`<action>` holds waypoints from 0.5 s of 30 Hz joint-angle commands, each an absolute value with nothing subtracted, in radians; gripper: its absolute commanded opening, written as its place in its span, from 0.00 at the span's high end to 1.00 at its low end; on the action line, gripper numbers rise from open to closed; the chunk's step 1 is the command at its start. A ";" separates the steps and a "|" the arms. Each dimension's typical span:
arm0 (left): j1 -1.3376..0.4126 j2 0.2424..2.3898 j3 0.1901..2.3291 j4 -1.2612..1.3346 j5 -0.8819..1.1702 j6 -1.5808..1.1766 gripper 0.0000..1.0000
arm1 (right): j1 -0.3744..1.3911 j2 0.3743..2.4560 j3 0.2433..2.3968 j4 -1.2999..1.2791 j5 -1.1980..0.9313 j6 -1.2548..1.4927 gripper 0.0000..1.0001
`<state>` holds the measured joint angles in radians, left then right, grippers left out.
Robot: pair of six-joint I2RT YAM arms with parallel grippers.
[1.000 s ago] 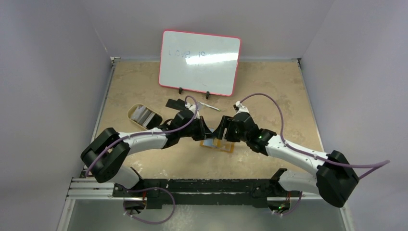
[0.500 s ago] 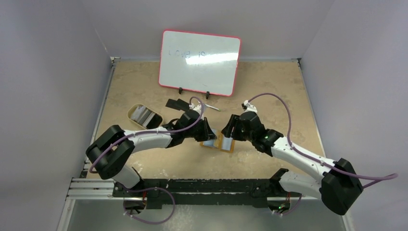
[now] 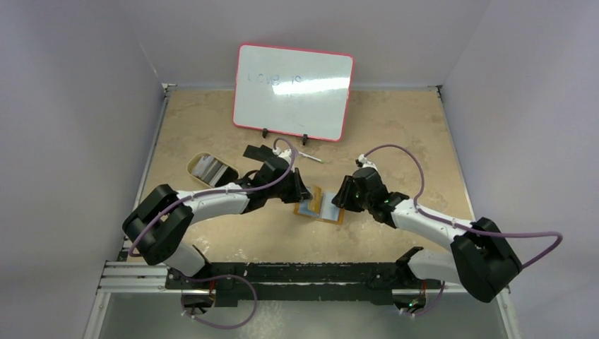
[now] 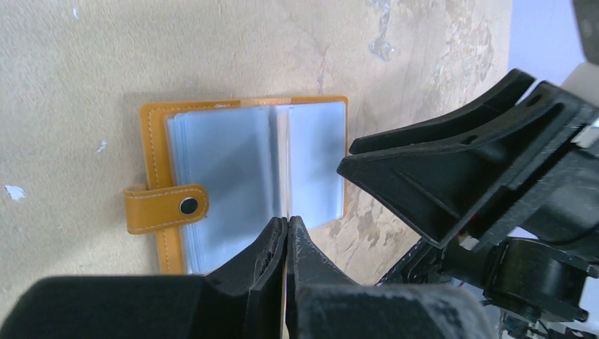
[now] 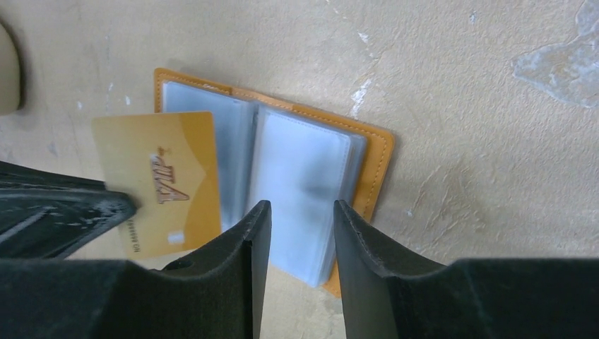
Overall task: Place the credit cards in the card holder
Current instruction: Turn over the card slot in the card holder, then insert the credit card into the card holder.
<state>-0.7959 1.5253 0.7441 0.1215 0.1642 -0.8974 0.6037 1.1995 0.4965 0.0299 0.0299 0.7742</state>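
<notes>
The orange-tan card holder (image 3: 323, 206) lies open on the table, its bluish plastic sleeves facing up (image 4: 240, 169) (image 5: 297, 176) and its snap tab (image 4: 166, 208) sticking out. My left gripper (image 3: 301, 191) (image 4: 287, 220) is shut on an orange-yellow credit card (image 5: 159, 180), which it holds at the holder's left edge, over the left sleeves. My right gripper (image 3: 342, 195) (image 5: 297, 206) is open and empty, its jaws straddling the right-hand sleeves just above them. Two black cards (image 3: 258, 152) lie on the table behind my left arm.
An oval tan tin dish (image 3: 210, 171) sits behind my left arm. A pink-framed whiteboard (image 3: 293, 92) stands at the back, with a slim pen (image 3: 308, 157) in front of it. The table is walled on three sides.
My right gripper has drawn back to the right off the holder's middle. My left gripper has stayed nearly in place with the card. More of the open holder now shows between them.
</notes>
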 commanded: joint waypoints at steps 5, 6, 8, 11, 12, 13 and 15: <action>-0.733 1.508 0.723 0.262 0.303 -0.902 1.00 | 0.583 1.291 0.465 0.129 0.029 0.727 0.62; -0.726 1.510 0.711 0.286 0.321 -0.917 1.00 | 0.582 1.302 0.459 0.140 0.023 0.726 0.63; -0.718 1.512 0.690 0.338 0.341 -0.945 1.00 | 0.581 1.326 0.451 0.163 0.011 0.724 0.64; -0.717 1.534 0.691 0.346 0.361 -0.950 1.00 | 0.580 1.346 0.447 0.182 -0.001 0.722 0.66; -0.718 1.540 0.692 0.339 0.362 -0.950 1.00 | 0.580 1.348 0.447 0.185 0.000 0.721 0.67; -0.717 1.544 0.692 0.333 0.360 -0.948 1.00 | 0.580 1.348 0.448 0.183 0.000 0.720 0.68; -0.716 1.547 0.684 0.331 0.351 -0.953 1.00 | 0.580 1.347 0.450 0.181 0.001 0.719 0.69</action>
